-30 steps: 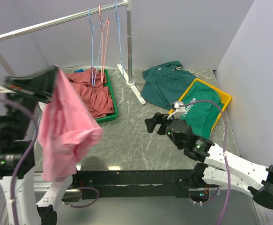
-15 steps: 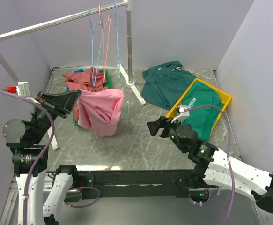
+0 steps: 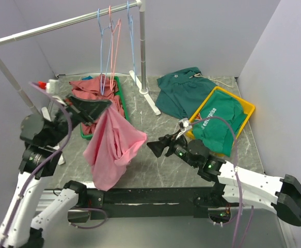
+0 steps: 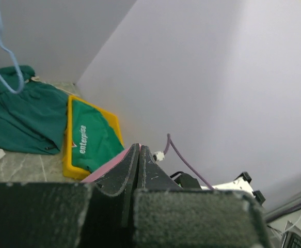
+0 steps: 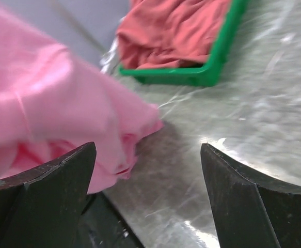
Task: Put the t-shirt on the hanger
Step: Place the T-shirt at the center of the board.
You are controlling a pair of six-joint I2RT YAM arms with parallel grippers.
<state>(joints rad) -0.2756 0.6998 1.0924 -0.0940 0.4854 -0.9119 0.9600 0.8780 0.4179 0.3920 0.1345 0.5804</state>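
Observation:
The bright pink t-shirt hangs from my left gripper, which is shut on its top edge above the table in front of the green tray. In the left wrist view the fingers are pressed together with a sliver of pink cloth between them. My right gripper is open and empty, just right of the shirt's lower folds; the shirt fills the left of the right wrist view. A light-blue wire hanger hangs on the rail, beside a pink hanger.
A green tray holds a brick-red shirt. A yellow tray holds a green printed shirt. Another green garment lies behind it. The rail stand has a second blue hanger.
My left arm has swung the pink shirt from high at the far left, over the green tray, to hang nearer the table's middle. My right gripper has moved left toward it.

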